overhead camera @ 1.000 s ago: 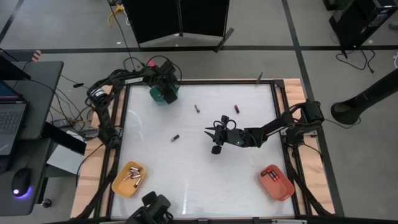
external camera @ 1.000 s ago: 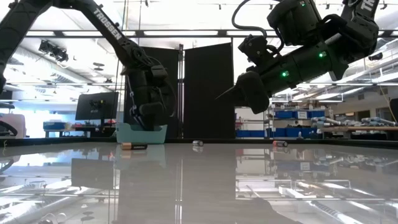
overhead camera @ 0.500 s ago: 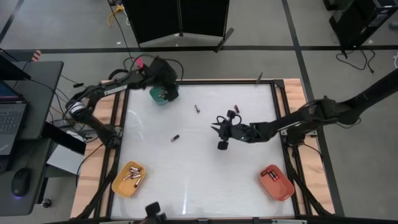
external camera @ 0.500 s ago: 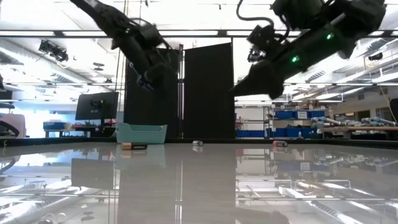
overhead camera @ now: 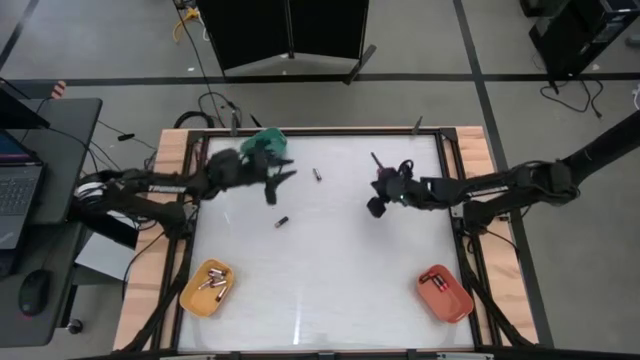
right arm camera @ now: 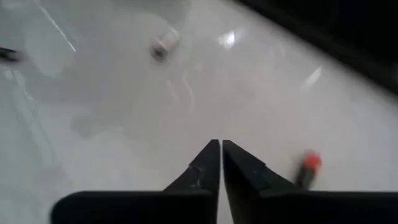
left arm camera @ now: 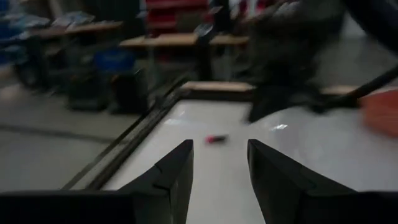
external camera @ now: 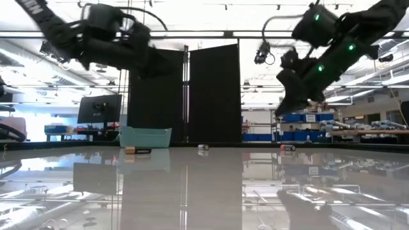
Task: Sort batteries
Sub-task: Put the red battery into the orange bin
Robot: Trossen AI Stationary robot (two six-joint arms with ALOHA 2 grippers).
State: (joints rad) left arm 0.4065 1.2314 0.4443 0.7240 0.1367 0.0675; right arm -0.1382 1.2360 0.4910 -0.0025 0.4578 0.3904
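Loose batteries lie on the white table: one (overhead camera: 317, 174) at the far middle, one (overhead camera: 282, 221) nearer the centre. My left gripper (overhead camera: 276, 184) is open and empty, in the air beside the green bin (overhead camera: 265, 140); its wrist view (left arm camera: 219, 155) shows a pink-ended battery (left arm camera: 216, 139) lying beyond the fingers. My right gripper (overhead camera: 376, 184) is shut and empty above the far right part of the table. Its wrist view (right arm camera: 221, 146) shows a red-ended battery (right arm camera: 308, 165) on the table beside the fingertips and another battery (right arm camera: 163, 43) farther off.
An orange bin (overhead camera: 208, 287) with several batteries stands at the near left. A red bin (overhead camera: 444, 292) with batteries stands at the near right. The green bin stands at the far left corner. The low view shows three batteries (external camera: 203, 146) along the far side.
My left gripper has risen from the green bin and swung out toward the table's middle and near side. My right gripper has moved from the table's centre toward the far edge and a little to the right, turning its fingers toward the far side.
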